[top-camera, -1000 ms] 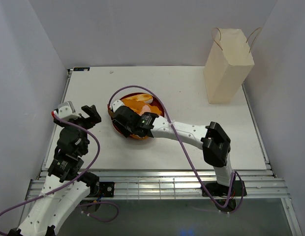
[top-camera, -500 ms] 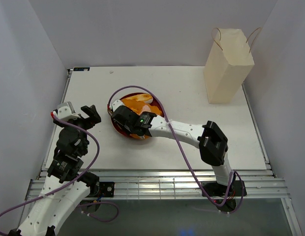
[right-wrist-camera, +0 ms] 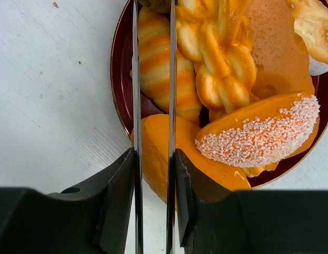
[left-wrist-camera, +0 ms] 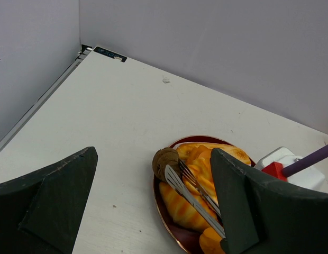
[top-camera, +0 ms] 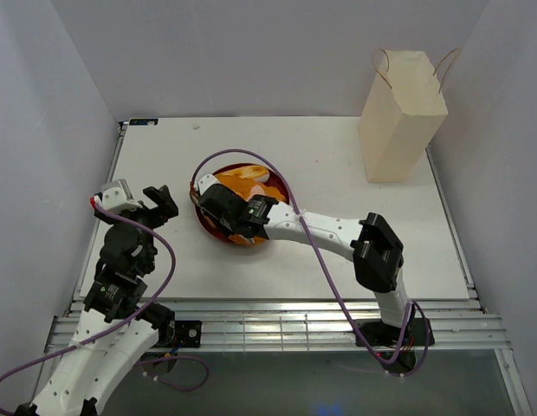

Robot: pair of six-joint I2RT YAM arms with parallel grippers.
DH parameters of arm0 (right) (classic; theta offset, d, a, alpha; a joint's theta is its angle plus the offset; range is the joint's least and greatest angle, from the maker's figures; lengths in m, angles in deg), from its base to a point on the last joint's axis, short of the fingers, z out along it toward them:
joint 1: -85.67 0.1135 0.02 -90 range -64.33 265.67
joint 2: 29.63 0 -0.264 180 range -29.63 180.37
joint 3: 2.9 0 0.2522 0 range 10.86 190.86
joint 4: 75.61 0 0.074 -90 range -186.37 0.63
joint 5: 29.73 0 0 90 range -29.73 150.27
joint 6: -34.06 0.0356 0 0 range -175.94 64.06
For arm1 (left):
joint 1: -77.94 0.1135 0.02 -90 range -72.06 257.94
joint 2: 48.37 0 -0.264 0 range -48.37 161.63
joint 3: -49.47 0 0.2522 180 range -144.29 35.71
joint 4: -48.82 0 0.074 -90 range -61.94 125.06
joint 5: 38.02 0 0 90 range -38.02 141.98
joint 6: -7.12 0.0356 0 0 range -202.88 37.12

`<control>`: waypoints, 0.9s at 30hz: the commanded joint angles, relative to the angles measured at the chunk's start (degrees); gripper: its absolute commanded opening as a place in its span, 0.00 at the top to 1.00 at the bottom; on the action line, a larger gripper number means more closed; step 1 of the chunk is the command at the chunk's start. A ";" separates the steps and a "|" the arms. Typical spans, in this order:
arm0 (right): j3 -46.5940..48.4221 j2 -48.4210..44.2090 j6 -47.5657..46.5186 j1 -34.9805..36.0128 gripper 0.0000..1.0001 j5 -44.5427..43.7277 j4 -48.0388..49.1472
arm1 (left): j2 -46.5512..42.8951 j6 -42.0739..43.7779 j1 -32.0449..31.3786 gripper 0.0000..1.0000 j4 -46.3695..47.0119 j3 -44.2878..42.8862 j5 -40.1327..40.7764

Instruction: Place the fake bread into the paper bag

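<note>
Counted: one tall cream-beige paper bag (top-camera: 398, 117), upright at the far right; one dark red round plate (right-wrist-camera: 117, 79); one pair of slim metal tongs (right-wrist-camera: 136, 79); glossy golden-orange fake bread (right-wrist-camera: 217, 53), at least six pieces, all on the plate, well apart from the bag. Right gripper (right-wrist-camera: 153, 159) clamped on the tongs above the bread; left gripper (top-camera: 158, 198) spread wide, holding nothing. Top view only: the bag. Left wrist view only: the whole brown bun (left-wrist-camera: 165, 160).

From here the fake bread (right-wrist-camera: 217, 69) reads as glossy moulded plastic, smooth except one slice (right-wrist-camera: 259, 135) with a rough, grainy sugared face. I see a shiny, smooth dark red plate (right-wrist-camera: 120, 90) and bright polished metal tongs (right-wrist-camera: 135, 106). The right gripper (right-wrist-camera: 153, 169) has matt black plastic fingers (right-wrist-camera: 114, 206). The paper bag (top-camera: 400, 113), far right, is matt cream paper. The table (left-wrist-camera: 116, 121) is matt white and faintly grained.
</note>
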 commanded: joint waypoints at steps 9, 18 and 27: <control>1.16 -7.95 0.50 -0.45 0.80 -0.18 0.66 | 1.10 0.04 -0.25 0.02 0.22 0.43 -0.67; 0.54 -12.43 0.76 -0.53 0.84 0.69 0.23 | 1.19 0.04 -0.34 0.02 0.30 0.70 -0.67; -1.13 -18.32 0.94 -1.15 0.84 4.04 1.37 | 1.19 -0.05 -0.43 0.02 0.30 0.61 -0.58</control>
